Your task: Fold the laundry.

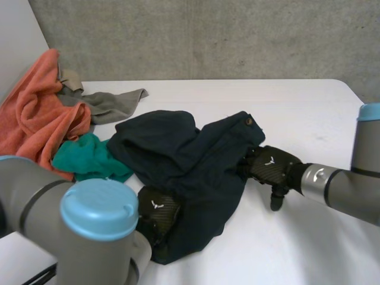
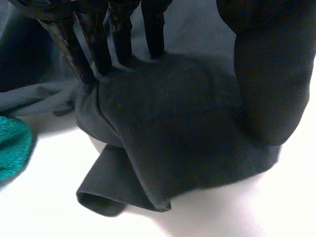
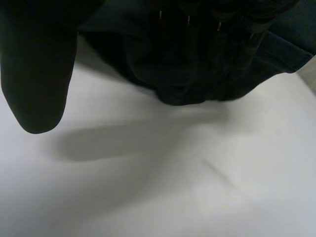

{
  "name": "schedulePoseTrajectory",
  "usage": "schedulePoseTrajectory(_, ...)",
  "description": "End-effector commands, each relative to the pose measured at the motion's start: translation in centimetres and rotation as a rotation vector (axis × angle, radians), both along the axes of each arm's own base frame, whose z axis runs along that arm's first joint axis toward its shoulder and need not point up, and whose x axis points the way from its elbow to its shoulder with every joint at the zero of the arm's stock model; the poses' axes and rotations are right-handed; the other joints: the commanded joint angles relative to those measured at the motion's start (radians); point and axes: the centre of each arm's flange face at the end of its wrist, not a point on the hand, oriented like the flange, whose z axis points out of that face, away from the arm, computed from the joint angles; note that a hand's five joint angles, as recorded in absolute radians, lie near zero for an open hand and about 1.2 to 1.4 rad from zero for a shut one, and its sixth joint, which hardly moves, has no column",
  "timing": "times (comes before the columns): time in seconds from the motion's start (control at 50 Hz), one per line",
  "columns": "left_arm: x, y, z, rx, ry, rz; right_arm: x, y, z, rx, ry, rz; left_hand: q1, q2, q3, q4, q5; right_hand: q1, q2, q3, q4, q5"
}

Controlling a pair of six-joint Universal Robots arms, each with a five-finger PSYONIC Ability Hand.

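A dark navy garment (image 1: 196, 154) lies crumpled in the middle of the white table (image 1: 297, 107), with a button at its far right corner. My left hand (image 1: 157, 209) rests at the garment's near edge. Its straight fingers (image 2: 98, 44) press into a bulging fold of the cloth (image 2: 173, 128), and the thumb (image 2: 269, 74) stands apart beside that fold. My right hand (image 1: 270, 166) is at the garment's right edge. There its fingers (image 3: 217, 49) reach straight into the dark cloth (image 3: 197, 84), while the thumb (image 3: 37, 74) hangs free above bare table.
An orange towel (image 1: 35, 113) is heaped at the far left, with a grey-tan cloth (image 1: 110, 104) behind it. A green cloth (image 1: 89, 157) lies against the navy garment's left side and also beside my left hand (image 2: 12, 148). Bare table stretches right and near.
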Motion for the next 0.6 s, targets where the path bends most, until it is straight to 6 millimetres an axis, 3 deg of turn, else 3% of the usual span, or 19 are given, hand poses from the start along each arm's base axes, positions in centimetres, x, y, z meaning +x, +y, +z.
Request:
schedulePoseTrajectory(0.02, -0.3, -3.7, -1.2, -0.076, -0.100, 0.065, 2.4, -1.5, -1.2, -0.093, -0.069, -0.005, 0.186, 0.193, 0.195, 0.199, 0.206, -0.021, -0.002, 0.018, 0.015, 0.040)
schedulePoseTrajectory(0.08, -0.4, -4.7, -0.8, -0.097, -0.086, 0.073, 3.0, -2.0, -1.5, -0.120, -0.084, -0.005, 0.339, 0.346, 0.348, 0.352, 0.359, -0.006, 0.012, 0.033, 0.030, 0.055)
schedulePoseTrajectory(0.16, -0.9, -6.1, 0.0, -0.136, -0.048, 0.067, 4.1, -2.4, -2.0, -0.160, -0.104, 0.013, 0.747, 0.753, 0.756, 0.760, 0.767, 0.020, 0.039, 0.059, 0.057, 0.081)
schedulePoseTrajectory(0.28, -1.0, -8.3, 0.8, -0.177, -0.026, 0.091, 5.9, -3.3, -3.4, -0.211, -0.106, 0.020, 1.100, 1.106, 1.109, 1.113, 1.120, 0.149, 0.168, 0.188, 0.186, 0.210)
schedulePoseTrajectory(0.42, -0.3, -9.7, 1.9, -0.160, 0.000, 0.127, 7.4, -4.2, -4.0, -0.253, -0.133, -0.002, 1.118, 1.124, 1.127, 1.131, 1.138, 0.430, 0.449, 0.469, 0.467, 0.491)
schedulePoseTrajectory(0.44, -0.3, -9.7, 2.0, -0.154, 0.004, 0.127, 7.6, -4.3, -3.9, -0.262, -0.138, 0.000, 1.118, 1.124, 1.127, 1.131, 1.138, 0.571, 0.589, 0.610, 0.607, 0.632)
schedulePoseTrajectory(0.46, -0.1, -9.7, 2.3, -0.144, 0.013, 0.128, 7.7, -4.5, -3.7, -0.283, -0.149, -0.003, 1.118, 1.124, 1.127, 1.131, 1.138, 0.938, 0.957, 0.977, 0.975, 0.999)
schedulePoseTrajectory(0.48, -0.1, -9.7, 2.5, -0.141, 0.021, 0.127, 7.8, -4.7, -3.4, -0.297, -0.156, -0.008, 1.118, 1.124, 1.127, 1.131, 1.138, 1.059, 1.077, 1.098, 1.095, 1.120)
schedulePoseTrajectory(0.56, 0.1, -9.8, 4.7, -0.150, 0.079, 0.137, 7.1, -6.0, -1.2, -0.362, -0.190, -0.089, 1.118, 1.124, 1.127, 1.131, 1.138, 1.060, 1.079, 1.099, 1.096, 1.121)
schedulePoseTrajectory(0.6, 0.2, -9.7, 7.1, -0.177, 0.138, 0.143, 5.8, -6.9, 1.3, -0.384, -0.229, -0.151, 1.118, 1.124, 1.127, 1.131, 1.138, 1.060, 1.079, 1.099, 1.096, 1.121)
